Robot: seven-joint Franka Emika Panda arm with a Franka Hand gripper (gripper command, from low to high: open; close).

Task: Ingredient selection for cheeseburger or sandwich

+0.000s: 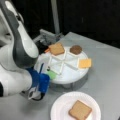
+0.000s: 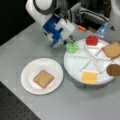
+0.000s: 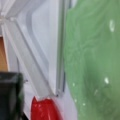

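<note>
- Two toast squares: one on the paper plate (image 2: 43, 78), one in the divided tray (image 2: 112, 50).
- One green disc (image 2: 72, 47), at the tray's edge.
- One red piece (image 2: 92, 40) in the tray.
- One brown round patty (image 2: 114, 70).
- One yellow-orange cheese square (image 2: 89, 77).
- One round white paper plate (image 2: 28, 75).
- One white divided tray (image 2: 72, 65).
- One robot arm (image 1: 20, 47) with one pincer (image 2: 71, 41).

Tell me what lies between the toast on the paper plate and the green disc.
Only bare paper plate and grey table separate toast from green disc, in a front view.
</note>
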